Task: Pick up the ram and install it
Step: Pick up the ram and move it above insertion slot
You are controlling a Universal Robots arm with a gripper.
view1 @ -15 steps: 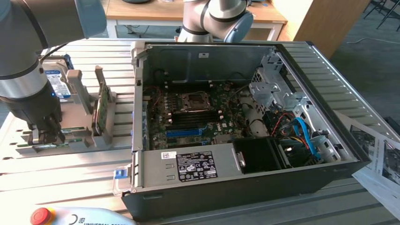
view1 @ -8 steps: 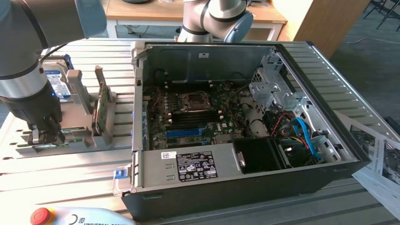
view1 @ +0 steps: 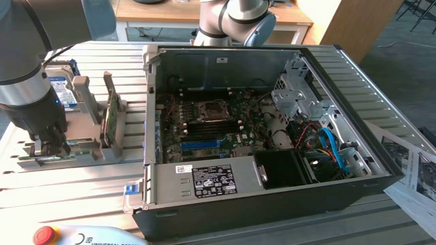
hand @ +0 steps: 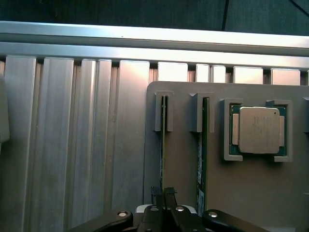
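Two thin green ram sticks stand on edge in slots of a grey holder (hand: 183, 169). My gripper (hand: 163, 193) is down over the middle of one ram (hand: 162, 140), its dark fingers pressed against both faces of the stick, which still sits in its slot. The second ram stick (hand: 203, 145) stands untouched in the neighbouring slot. In the exterior view my gripper (view1: 53, 149) is low over the holder at the left, with the ram (view1: 58, 158) under it. The open computer case (view1: 272, 204) lies to the exterior view's right, with blue motherboard slots (view1: 204, 144) inside.
A processor chip (hand: 259, 130) rests in a pocket of the holder beside the sticks. A larger green card (view1: 109, 120) stands on edge in the holder, on the side near the case. A hard drive (view1: 63, 92) lies behind, a teach pendant (view1: 89, 237) in front, papers (view1: 415, 173) at the far right.
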